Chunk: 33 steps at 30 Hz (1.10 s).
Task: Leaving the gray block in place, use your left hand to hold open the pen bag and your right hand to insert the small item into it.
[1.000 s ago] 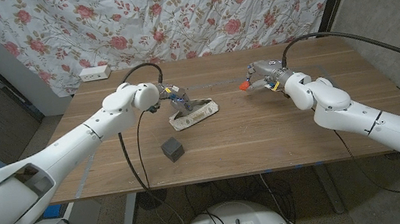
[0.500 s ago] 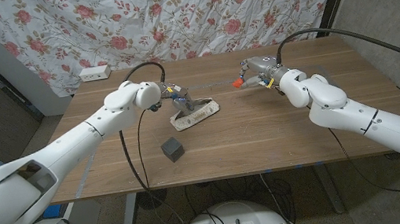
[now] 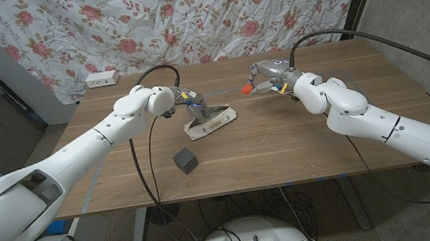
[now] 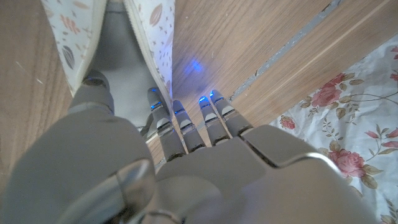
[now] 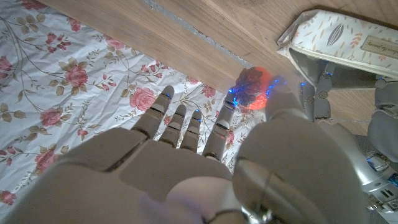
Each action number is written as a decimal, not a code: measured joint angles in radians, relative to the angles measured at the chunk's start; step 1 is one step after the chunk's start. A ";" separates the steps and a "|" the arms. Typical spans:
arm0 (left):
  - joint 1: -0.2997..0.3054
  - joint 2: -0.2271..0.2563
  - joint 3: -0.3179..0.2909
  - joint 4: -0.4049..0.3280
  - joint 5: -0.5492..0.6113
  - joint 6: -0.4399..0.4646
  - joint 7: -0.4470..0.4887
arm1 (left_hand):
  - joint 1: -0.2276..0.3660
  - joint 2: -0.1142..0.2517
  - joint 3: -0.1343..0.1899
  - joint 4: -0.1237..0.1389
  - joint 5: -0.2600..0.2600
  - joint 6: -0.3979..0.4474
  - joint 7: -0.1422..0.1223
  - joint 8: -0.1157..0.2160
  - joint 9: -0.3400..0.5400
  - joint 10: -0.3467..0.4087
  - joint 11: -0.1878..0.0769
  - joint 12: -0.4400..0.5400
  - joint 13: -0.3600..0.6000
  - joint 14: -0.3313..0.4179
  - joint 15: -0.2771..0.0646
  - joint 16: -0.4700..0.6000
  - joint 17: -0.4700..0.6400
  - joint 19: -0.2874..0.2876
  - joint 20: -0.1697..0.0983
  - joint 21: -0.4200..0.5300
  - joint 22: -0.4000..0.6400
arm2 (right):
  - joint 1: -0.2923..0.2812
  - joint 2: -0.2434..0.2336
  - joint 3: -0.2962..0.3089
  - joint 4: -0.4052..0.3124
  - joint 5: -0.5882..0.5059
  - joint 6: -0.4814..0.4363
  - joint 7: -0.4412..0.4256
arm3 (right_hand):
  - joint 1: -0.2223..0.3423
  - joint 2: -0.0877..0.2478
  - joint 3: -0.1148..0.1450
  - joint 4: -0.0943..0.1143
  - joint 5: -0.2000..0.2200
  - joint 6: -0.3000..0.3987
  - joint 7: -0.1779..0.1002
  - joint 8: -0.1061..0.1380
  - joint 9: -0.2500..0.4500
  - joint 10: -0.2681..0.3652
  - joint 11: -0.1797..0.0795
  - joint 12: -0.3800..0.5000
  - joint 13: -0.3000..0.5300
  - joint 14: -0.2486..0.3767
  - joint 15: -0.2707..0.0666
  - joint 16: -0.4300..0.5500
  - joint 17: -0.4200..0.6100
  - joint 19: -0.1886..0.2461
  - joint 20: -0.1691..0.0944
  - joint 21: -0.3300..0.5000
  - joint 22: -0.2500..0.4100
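One wooden table (image 3: 303, 137) carries three loose things: one pen bag (image 3: 212, 122), one gray block (image 3: 185, 160) and one small orange-red item (image 3: 245, 88). Taking the pen bag as the clock's centre in the head view, the gray block lies at about 7 o'clock, well apart from the bag and nearer the table's front edge. The small item is at about 2 o'clock, off the bag and above the tabletop, carried in the robot's right hand (image 3: 266, 75).

The right hand pinches the small item at its fingertips; the right wrist view shows the orange-red piece (image 5: 255, 88) between the thumb and the nearest finger, with the remaining fingers (image 5: 186, 121) straight and side by side. The bag's open end (image 5: 336, 43) shows just beyond the item there.

The left hand (image 3: 187, 105) sits at the bag's 10 o'clock end, touching it. In the left wrist view its fingers (image 4: 186, 127) reach into the bag's mouth (image 4: 121, 62), with the patterned cloth lips parted to either side and the gray lining showing between them, so this hand holds the bag open.

One white power strip (image 3: 101, 78) lies at the table's far left corner, at about 10 o'clock from the bag. One flowered cloth (image 3: 182, 14) hangs behind the table.
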 measured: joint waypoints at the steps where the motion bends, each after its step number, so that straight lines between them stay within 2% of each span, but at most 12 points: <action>1: -0.001 -0.001 0.000 0.001 0.001 -0.001 0.001 | 0.000 0.000 0.000 0.000 0.000 0.000 0.000 0.000 0.000 0.000 0.000 0.000 0.000 0.000 0.000 0.000 0.000 0.000 0.000 0.000 0.000 | 0.002 0.002 -0.001 0.002 0.000 0.005 0.000 | 0.000 0.000 0.000 0.000 0.000 0.000 0.000 0.000 0.000 0.000 0.000 0.000 0.000 0.000 0.000 0.000 0.000 0.000 0.000 0.000 0.000; 2: -0.001 -0.002 0.001 0.002 0.002 -0.003 0.001 | 0.000 0.000 0.000 0.000 0.000 0.000 0.000 0.000 0.000 0.000 0.000 0.000 0.000 0.000 0.000 0.000 0.000 0.000 0.000 0.000 0.000 | 0.004 0.004 -0.002 0.004 0.001 0.009 0.001 | 0.008 -0.008 0.000 0.000 0.000 0.000 0.000 0.000 0.000 0.000 0.000 0.000 0.000 0.000 0.000 0.000 0.000 0.000 0.000 0.000 0.000; 33: -0.012 -0.016 0.009 0.014 0.015 -0.028 0.013 | -0.010 -0.002 -0.004 -0.004 0.000 -0.005 0.005 0.000 0.000 0.000 0.000 0.000 0.000 0.000 0.000 0.000 0.000 -0.007 0.004 0.000 0.000 | 0.069 0.082 -0.066 0.096 -0.002 0.119 0.005 | 0.008 -0.008 0.000 0.000 -0.003 0.000 0.000 0.000 0.001 0.002 -0.002 0.000 0.000 0.002 0.002 0.000 0.000 0.000 0.000 0.000 0.000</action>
